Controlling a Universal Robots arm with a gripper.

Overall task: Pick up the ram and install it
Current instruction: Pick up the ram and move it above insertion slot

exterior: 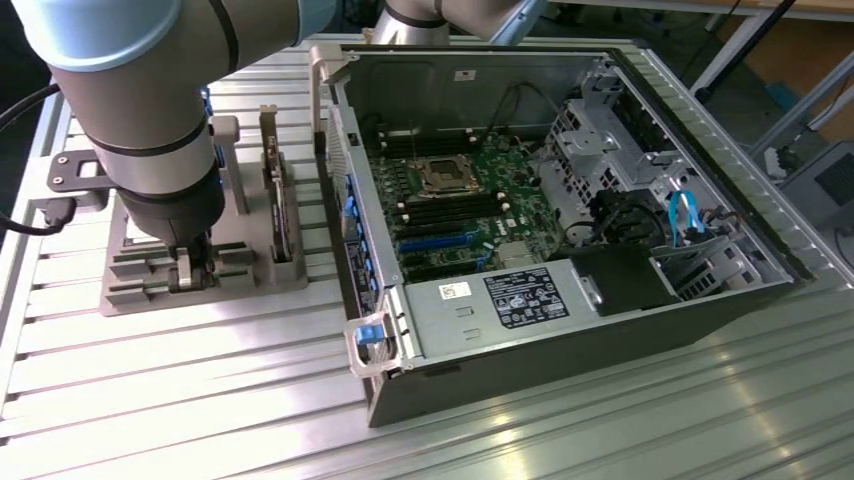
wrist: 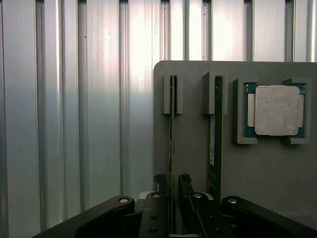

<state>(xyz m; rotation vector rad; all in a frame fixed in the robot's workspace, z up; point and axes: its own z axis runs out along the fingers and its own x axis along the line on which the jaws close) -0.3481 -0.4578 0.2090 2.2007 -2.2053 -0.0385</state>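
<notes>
My gripper (wrist: 172, 192) is open, jaws straddling the middle of the ram (wrist: 171, 134), which stands on edge in the grey holder (wrist: 193, 163), its length running straight away between them.

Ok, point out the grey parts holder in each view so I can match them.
Exterior view: the grey holder lies at the exterior view's left, beside the computer case.
Wrist view: the grey holder carries two ram sticks and a processor.
Shared landmark: the gripper, low over the grey holder.
</notes>
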